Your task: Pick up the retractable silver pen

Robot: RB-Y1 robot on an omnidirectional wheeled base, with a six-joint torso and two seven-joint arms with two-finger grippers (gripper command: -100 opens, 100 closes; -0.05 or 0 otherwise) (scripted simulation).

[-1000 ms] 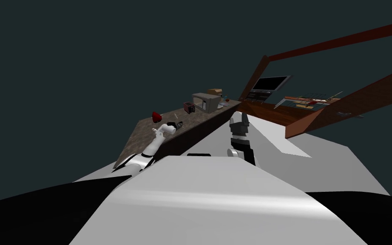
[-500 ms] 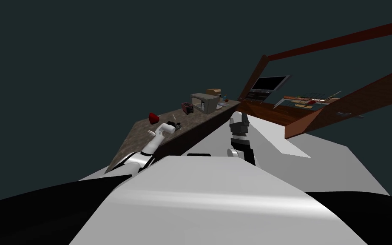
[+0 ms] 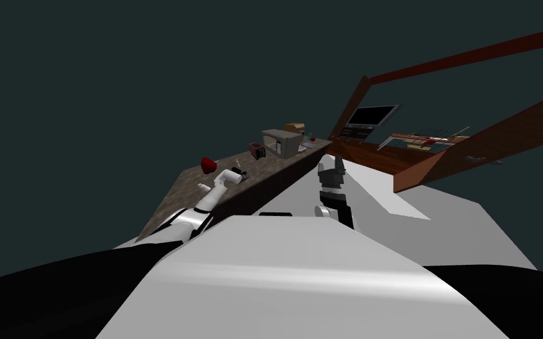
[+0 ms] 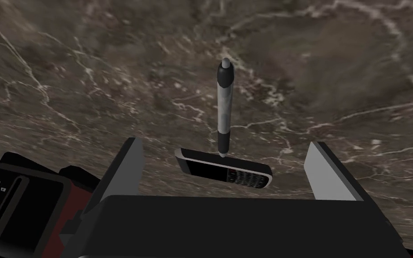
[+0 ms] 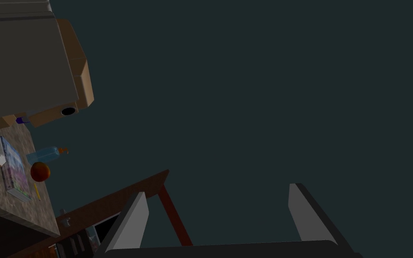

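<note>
Your left gripper [image 4: 224, 144] is hanging wide open over the brown marbled counter [image 4: 89, 80], gripping nothing. A dark phone [image 4: 223, 168] is lying between its fingers. The silver pen [image 4: 224, 107] is lying just beyond, its near end meeting the phone's edge. Your right gripper [image 5: 217, 189] is hovering beside the counter, open and empty.

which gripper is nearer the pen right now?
Left. The left gripper is open over the counter, with the pen straight ahead of it. The right gripper, also open, is off the counter's front edge, far from the pen.
</note>
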